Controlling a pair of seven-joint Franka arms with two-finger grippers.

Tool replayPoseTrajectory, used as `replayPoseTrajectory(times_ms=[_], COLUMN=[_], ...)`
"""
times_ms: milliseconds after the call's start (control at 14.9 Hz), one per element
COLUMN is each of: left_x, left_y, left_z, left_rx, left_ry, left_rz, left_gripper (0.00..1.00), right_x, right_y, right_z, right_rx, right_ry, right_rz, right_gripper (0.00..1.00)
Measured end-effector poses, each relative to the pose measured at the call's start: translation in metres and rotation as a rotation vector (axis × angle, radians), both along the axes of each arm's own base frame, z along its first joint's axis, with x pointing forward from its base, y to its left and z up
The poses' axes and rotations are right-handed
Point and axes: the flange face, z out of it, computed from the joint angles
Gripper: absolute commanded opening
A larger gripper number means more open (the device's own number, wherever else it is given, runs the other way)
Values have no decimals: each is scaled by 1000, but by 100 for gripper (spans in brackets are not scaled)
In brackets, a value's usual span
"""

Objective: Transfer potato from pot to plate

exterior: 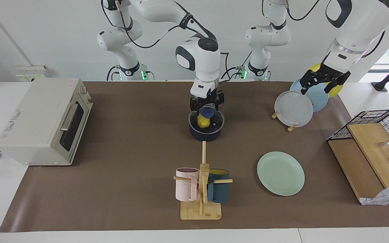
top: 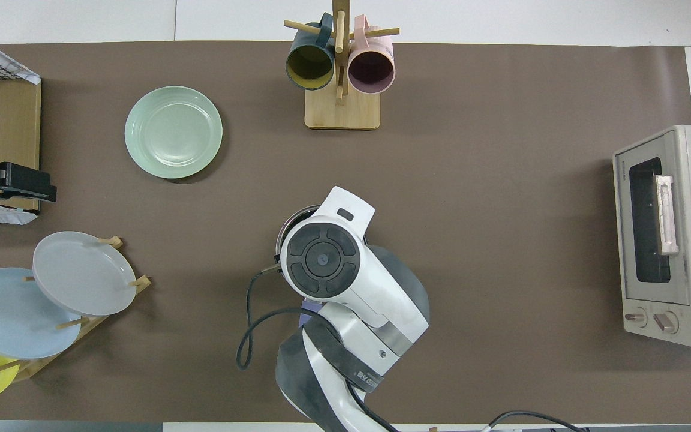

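Yellow potato (exterior: 203, 120) is sitting in the pot (exterior: 205, 129) mid-table while the right gripper (exterior: 206, 108) is hanging over it, jaws apart, and a shallow pinch risks squirting it out; the left gripper (exterior: 322, 81) is waiting, the plate (exterior: 281, 173) lying near the table's front edge.

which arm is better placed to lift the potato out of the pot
Right. The right gripper is directly over the pot, still above the potato. The left gripper waits up over the plate rack.

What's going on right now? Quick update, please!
Right gripper down over pot, above potato. Left gripper waits above plate rack. Mint plate bare, path unobstructed.
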Motion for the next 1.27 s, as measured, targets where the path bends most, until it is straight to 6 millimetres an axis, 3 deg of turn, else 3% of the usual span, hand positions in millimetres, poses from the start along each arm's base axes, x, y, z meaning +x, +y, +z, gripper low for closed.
replayPoseTrajectory(times_ms=[268, 469, 804, 871, 1273], left_x=[0, 0, 0, 0, 0], left_y=[0, 0, 0, 0, -1], left_z=[0, 0, 0, 0, 0], left_rx=[0, 0, 0, 0, 0], left_ry=[0, 0, 0, 0, 0], left_rz=[0, 0, 0, 0, -2], left_gripper=[100, 100, 100, 100, 100], right_x=[1, 2, 1, 1, 5], right_y=[1, -1, -1, -1, -3], right_z=[-1, -3, -5, -5, 4], right_rx=[11, 14, 11, 10, 8], right_ry=[-15, -19, -17, -17, -16], right_rz=[3, 1, 2, 2, -6], right_gripper=[99, 78, 24, 20, 20])
